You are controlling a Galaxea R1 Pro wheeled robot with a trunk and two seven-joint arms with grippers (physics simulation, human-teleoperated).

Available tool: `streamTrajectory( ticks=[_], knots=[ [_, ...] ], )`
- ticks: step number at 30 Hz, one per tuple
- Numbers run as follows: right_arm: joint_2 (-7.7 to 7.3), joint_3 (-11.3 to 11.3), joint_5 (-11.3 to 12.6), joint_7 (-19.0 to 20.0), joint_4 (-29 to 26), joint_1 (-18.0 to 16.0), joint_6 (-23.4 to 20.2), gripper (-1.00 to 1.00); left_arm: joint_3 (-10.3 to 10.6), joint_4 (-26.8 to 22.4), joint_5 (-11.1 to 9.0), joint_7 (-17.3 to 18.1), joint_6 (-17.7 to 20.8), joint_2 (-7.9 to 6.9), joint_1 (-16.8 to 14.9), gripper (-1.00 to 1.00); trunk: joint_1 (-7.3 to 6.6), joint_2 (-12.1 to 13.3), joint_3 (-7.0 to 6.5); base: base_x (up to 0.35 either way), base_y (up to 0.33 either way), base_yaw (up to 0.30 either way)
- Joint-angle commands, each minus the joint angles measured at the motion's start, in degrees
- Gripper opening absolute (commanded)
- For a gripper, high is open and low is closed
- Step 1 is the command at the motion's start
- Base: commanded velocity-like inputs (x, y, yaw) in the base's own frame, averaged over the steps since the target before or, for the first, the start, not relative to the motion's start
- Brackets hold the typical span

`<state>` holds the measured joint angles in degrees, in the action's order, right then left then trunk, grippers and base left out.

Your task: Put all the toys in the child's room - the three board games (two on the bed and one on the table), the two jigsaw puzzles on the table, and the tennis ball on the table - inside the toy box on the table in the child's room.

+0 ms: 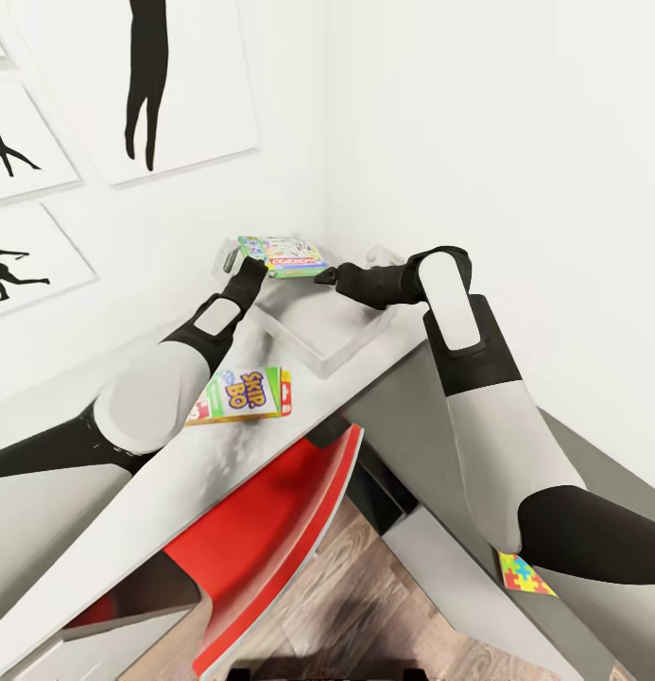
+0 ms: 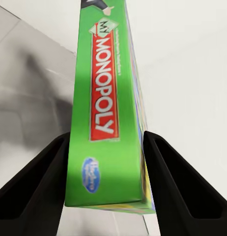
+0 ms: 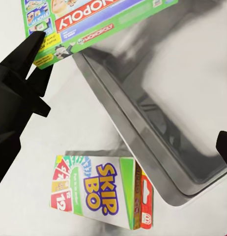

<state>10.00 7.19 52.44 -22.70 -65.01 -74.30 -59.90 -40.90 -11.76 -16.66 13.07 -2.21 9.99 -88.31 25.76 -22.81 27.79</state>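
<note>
— Gripping what, on the left?

— The left end effector [image 2: 106, 162] is clamped on the thin green edge of the Monopoly box [image 2: 106, 108], one finger [image 2: 40, 187] on each broad face.

— And the right?

— The right end effector [image 1: 323, 275] sits just beside that box; its fingers are wide apart.

— Which way does the box lie?

— Roughly flat over the far end of the toy box [image 1: 332, 336], long axis running away from the left end effector, close to the wall corner.

— Room around it?

— The toy box interior beneath looks open. The Skip-Bo box [image 1: 242, 395] lies flat on the bench [image 1: 176, 473] beside the bin's near wall, and a jigsaw puzzle [image 1: 524, 574] lies well apart under the right arm.
</note>
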Motion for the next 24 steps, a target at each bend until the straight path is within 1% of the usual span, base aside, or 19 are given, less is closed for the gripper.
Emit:
streamTrajectory(
  ticks=[1,12,17,24],
  knots=[
    [0.0,0.0,0.6,-0.6,0.0,-0.1,-0.1,1.0,-0.1,0.0,-0.3,0.0,-0.1,0.01,-0.1,-1.0,0.03,-0.1,0.18,0.0,0.0,0.0],
    [0.0,0.0,0.6,-0.6,-0.2,-0.1,-0.1,1.0,0.0,0.1,-0.3,-0.4,0.1,0.01,-0.7,-1.0,0.03,-0.1,1.21,0.0,0.0,0.0],
    [0.0,0.0,0.6,-0.6,-3.3,-0.1,-0.1,1.0,0.0,0.1,-0.3,-2.1,0.1,0.01,-1.7,-1.0,0.03,-0.1,1.68,0.0,0.0,0.0],
    [0.0,-0.1,0.7,-0.6,-4.8,-0.1,-0.1,1.0,0.0,0.1,-0.3,-2.8,0.0,0.01,-2.1,-1.0,0.03,-0.1,2.34,0.0,0.0,0.0]
  ],
)
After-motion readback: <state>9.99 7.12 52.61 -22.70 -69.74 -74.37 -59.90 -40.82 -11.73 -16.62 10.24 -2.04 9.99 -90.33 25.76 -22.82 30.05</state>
